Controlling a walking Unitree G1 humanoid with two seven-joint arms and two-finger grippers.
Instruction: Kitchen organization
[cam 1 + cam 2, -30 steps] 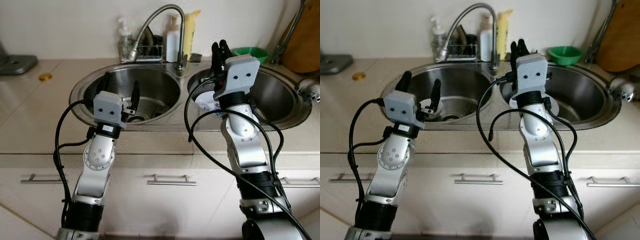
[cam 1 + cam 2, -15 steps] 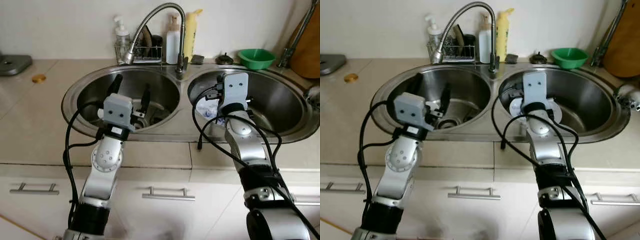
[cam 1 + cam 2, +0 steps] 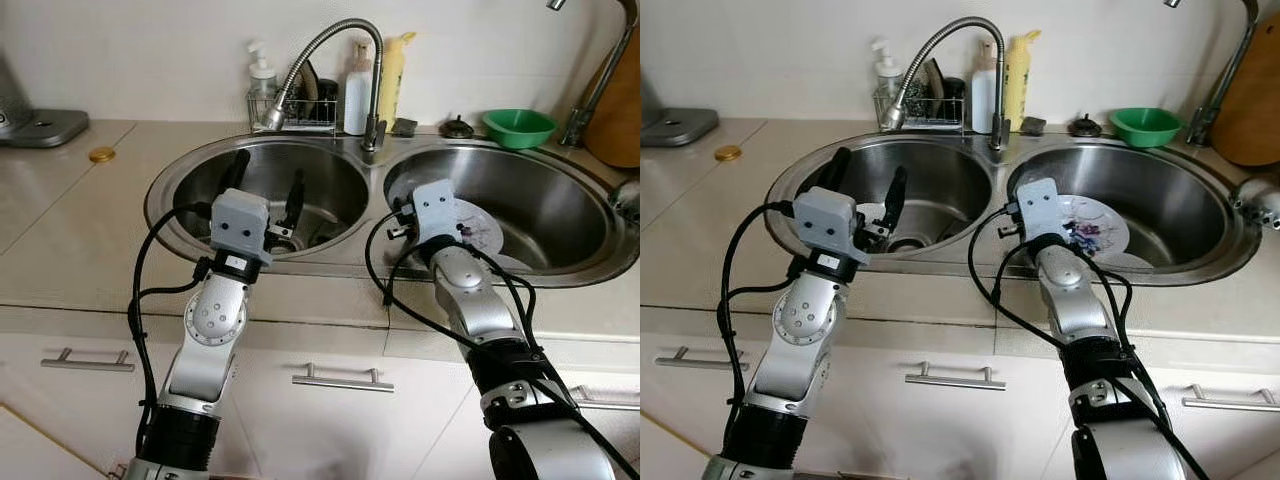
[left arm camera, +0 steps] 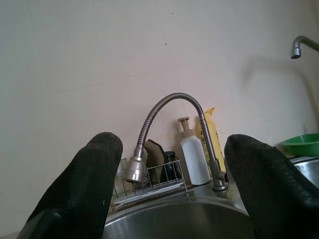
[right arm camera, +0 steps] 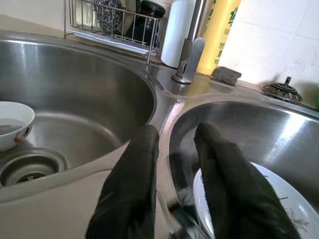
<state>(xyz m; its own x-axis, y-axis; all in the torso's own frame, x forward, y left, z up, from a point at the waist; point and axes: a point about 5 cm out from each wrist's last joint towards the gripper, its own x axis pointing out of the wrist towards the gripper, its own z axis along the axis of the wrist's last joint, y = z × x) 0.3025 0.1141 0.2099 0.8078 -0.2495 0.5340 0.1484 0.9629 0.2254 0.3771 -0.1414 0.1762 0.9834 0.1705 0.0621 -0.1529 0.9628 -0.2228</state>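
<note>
Since a second ago the right gripper has dropped from up near the tap down into the right basin, and the camera has tilted so more of the counter shows. In the head views, the right arm bends over the front rim of that basin, where a white patterned plate leans against the near wall; the left gripper hovers over the left basin with its two black fingers spread apart and pointing up, holding nothing. A gooseneck faucet rises between the basins, with a wire rack, a white bottle and a yellow bottle behind it, and a green bowl further right. The left wrist view looks between the parted fingers at the faucet and wall. The right wrist view shows the right fingers narrowly apart at the plate's rim; whether they clamp it I cannot tell. A small white bowl sits in the left basin near the drain.
</note>
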